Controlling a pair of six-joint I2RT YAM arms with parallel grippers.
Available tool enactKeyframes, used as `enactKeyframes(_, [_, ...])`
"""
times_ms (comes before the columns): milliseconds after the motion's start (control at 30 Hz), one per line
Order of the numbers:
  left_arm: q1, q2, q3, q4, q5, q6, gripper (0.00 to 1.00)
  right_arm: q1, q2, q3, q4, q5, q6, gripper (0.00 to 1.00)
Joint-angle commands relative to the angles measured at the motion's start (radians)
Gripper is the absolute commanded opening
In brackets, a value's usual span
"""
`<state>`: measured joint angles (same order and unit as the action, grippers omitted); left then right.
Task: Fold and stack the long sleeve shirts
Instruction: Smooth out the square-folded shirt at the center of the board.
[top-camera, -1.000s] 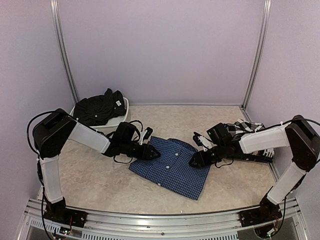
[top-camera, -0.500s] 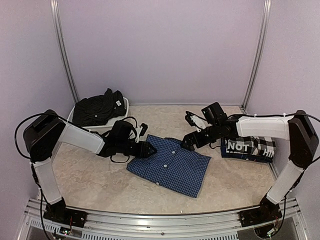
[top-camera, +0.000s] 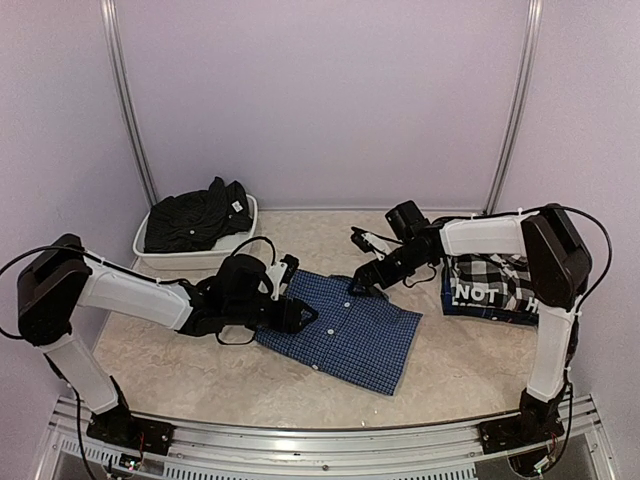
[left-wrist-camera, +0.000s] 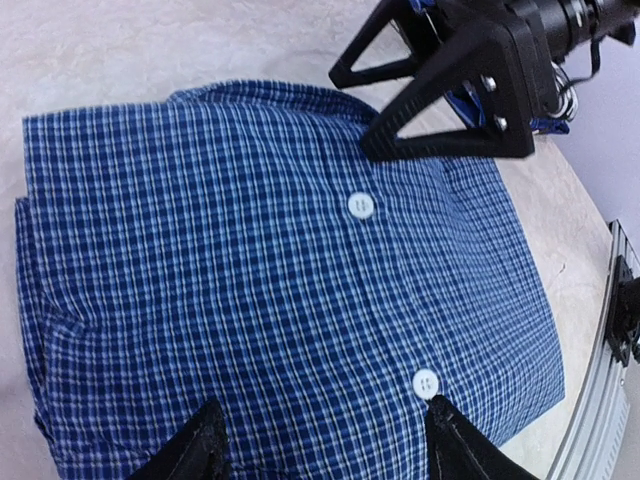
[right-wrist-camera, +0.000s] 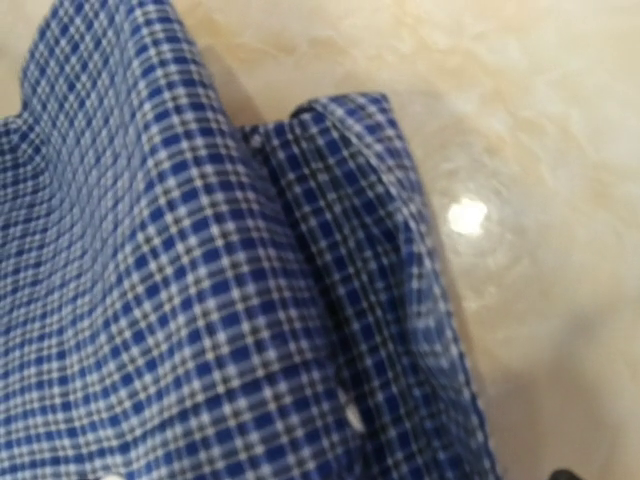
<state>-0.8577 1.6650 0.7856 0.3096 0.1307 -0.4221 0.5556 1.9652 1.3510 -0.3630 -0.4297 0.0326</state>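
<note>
Left wrist view: left gripper (left-wrist-camera: 325, 445) is partly open, both fingertips above the near hem of the blue shirt (left-wrist-camera: 250, 280), nothing clamped between them. Right gripper (left-wrist-camera: 352, 113) is at the shirt's collar edge with its black triangular fingers parted; the lower tip touches the cloth and grips nothing. Against the frame a second ago, the right arm has swung from the shirt's right edge to its collar, uncovering the black-and-white check shirt (top-camera: 495, 280), which lies folded to the right of the blue one. The left gripper has risen. The blue shirt is a folded rectangle of fine-checked woven cotton, with white round buttons (left-wrist-camera: 361, 206), lying flat on the marbled beige table (top-camera: 200, 360). The plain black shirt (top-camera: 195, 218) sits crumpled in a white bin (top-camera: 190, 258) beyond the blue shirt's left side.
</note>
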Motion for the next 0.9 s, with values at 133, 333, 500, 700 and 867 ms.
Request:
enactKeyframes(133, [-0.116, -0.060, -0.093, -0.005, -0.128, -0.039, 0.64, -0.038, 0.087, 0.041, -0.047, -0.116, -0.088, 0.95])
enactKeyframes(333, [-0.143, -0.045, -0.119, 0.022, -0.169, -0.050, 0.64, -0.045, 0.130, 0.051, -0.061, -0.168, -0.109, 0.95])
enactKeyframes(500, [-0.148, -0.019, -0.107, 0.019, -0.164, -0.048, 0.64, -0.047, 0.133, 0.051, -0.049, -0.186, -0.094, 0.94])
enactKeyframes(700, [-0.164, -0.035, -0.104, 0.000, -0.208, -0.046, 0.65, -0.052, 0.075, 0.019, 0.009, -0.178, -0.049, 0.94])
enactKeyframes(867, [-0.168, -0.065, -0.108, -0.004, -0.237, -0.037, 0.65, -0.070, 0.012, 0.011, 0.006, -0.163, -0.045, 0.94])
